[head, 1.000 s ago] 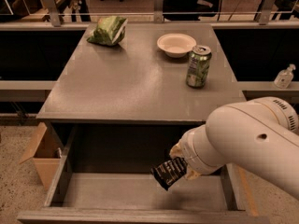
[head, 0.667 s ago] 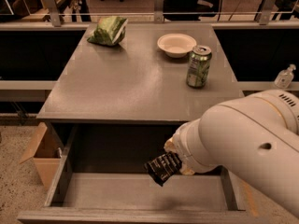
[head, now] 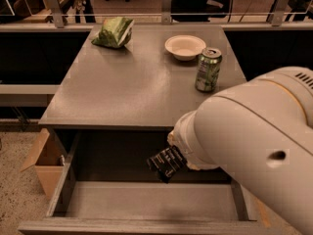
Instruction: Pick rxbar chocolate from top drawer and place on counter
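Note:
The rxbar chocolate (head: 166,163) is a black glossy bar with pale lettering, held tilted in the air above the open top drawer (head: 146,199), just below the front edge of the counter (head: 132,87). My gripper (head: 177,155) is shut on the bar's right end; most of it is hidden behind my big white arm, which fills the right side of the view. The drawer floor below the bar is bare grey metal.
On the counter stand a green snack bag (head: 115,32) at the back left, a white bowl (head: 185,47) at the back middle and a green soda can (head: 208,70) at the right. A brown cardboard box (head: 44,163) sits on the floor left of the drawer.
My gripper has lifted the bar up and a little to the left, from low inside the drawer to just under the counter's front edge. My arm now fills more of the view.

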